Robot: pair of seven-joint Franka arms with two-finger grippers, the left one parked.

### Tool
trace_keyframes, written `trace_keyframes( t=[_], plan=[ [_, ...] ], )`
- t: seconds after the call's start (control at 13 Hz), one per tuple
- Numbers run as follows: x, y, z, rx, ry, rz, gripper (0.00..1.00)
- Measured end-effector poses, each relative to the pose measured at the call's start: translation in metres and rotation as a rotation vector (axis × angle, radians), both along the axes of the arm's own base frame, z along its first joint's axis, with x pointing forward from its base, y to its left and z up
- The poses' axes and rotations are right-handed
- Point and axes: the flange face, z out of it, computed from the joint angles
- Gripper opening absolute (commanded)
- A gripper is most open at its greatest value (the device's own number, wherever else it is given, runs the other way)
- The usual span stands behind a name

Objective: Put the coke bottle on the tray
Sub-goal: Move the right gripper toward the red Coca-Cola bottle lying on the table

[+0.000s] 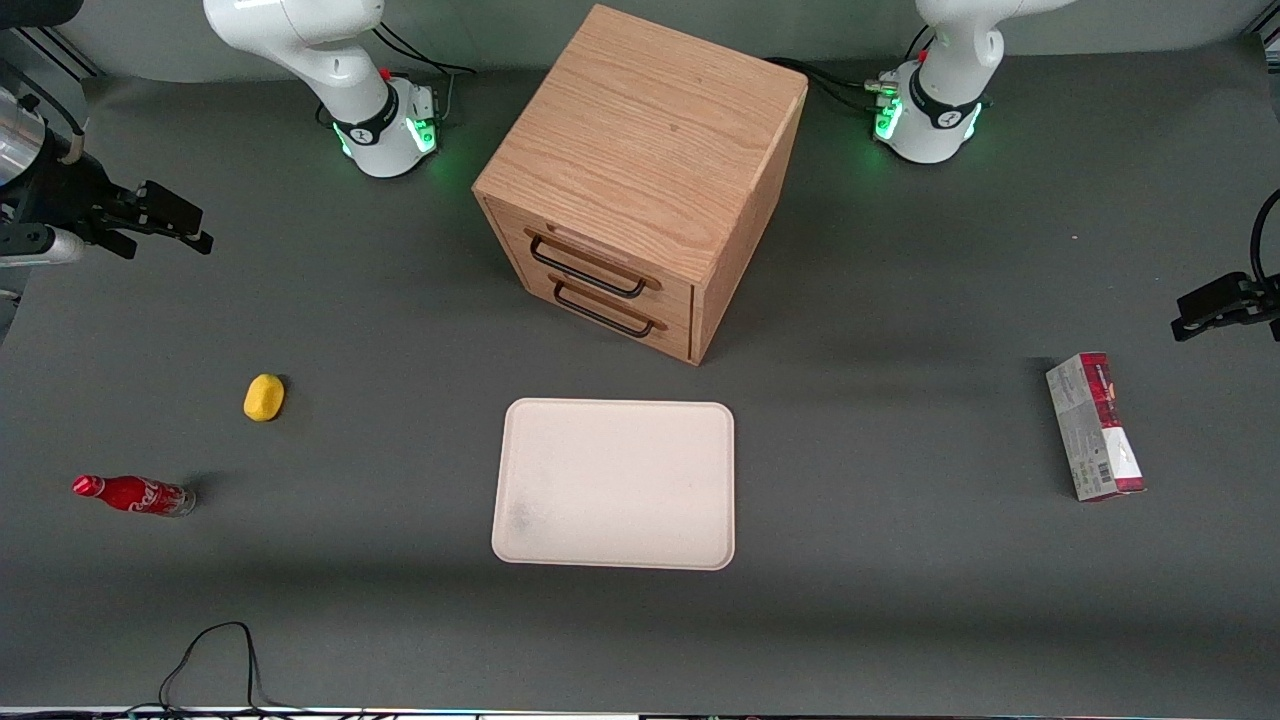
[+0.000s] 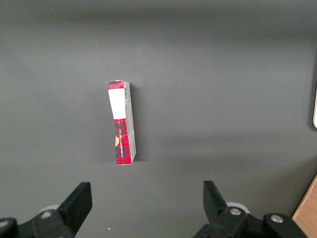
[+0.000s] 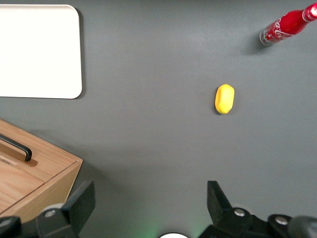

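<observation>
On the grey table the small red coke bottle (image 1: 133,495) stands untouched, well apart from the bare cream-white tray (image 1: 614,484); the right arm's gripper (image 1: 165,220) hangs high, fingers spread and holding nothing

You get even, soft overhead light, sharp focus; the tray (image 3: 39,49) glares white, and the cabinet (image 1: 640,180) casts faint shadow.

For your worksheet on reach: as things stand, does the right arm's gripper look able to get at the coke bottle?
Probably yes. The gripper hangs open above the working arm's end of the table, and the coke bottle stands at that same end, nearer the front camera. Only a small yellow object is nearby, apart from the bottle.
</observation>
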Motion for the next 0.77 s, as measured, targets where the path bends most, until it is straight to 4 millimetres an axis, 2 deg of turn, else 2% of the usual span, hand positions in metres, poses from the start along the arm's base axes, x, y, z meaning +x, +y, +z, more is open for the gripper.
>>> trace_keyframes(
  t=[0.23,0.38,0.46,0.54,0.69,0.77],
  plan=[
    [0.009,-0.002,-0.005,-0.008,0.007,-0.013,1.00],
    [0.024,-0.020,-0.005,-0.019,-0.004,-0.038,1.00],
    [0.035,-0.041,-0.009,-0.023,-0.004,-0.038,1.00],
    [0.046,-0.070,-0.018,-0.027,0.001,-0.031,1.00],
    [0.074,-0.137,-0.045,-0.057,0.015,0.013,1.00],
    [0.090,-0.163,-0.063,-0.079,0.015,0.052,1.00]
  ],
)
